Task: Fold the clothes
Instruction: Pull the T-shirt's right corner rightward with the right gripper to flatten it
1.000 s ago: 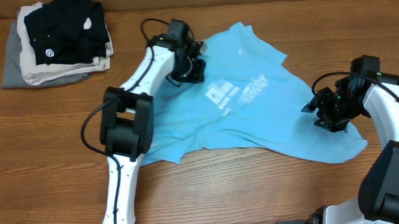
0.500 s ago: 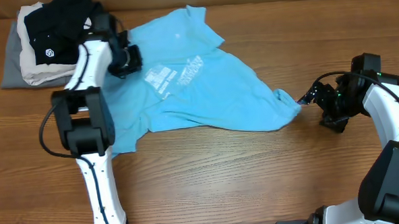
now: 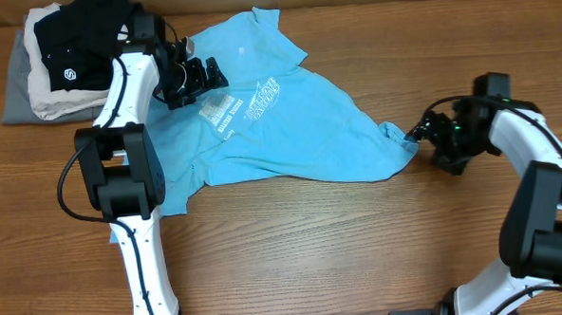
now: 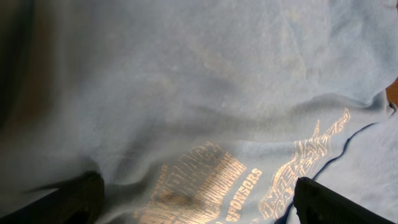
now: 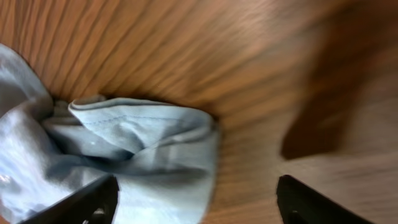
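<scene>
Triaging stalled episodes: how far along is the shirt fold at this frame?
Done: nothing folded. The shirt lies rumpled, print up, on the table.
In hand: nothing gripped. The left gripper is open over the print, and the right gripper is open at the bunched corner.
Left: flatten it, make every fold, then probably stack it by the pile.

t-shirt (image 3: 299,142) leftward; left claw (image 3: 200,82) now open
</scene>
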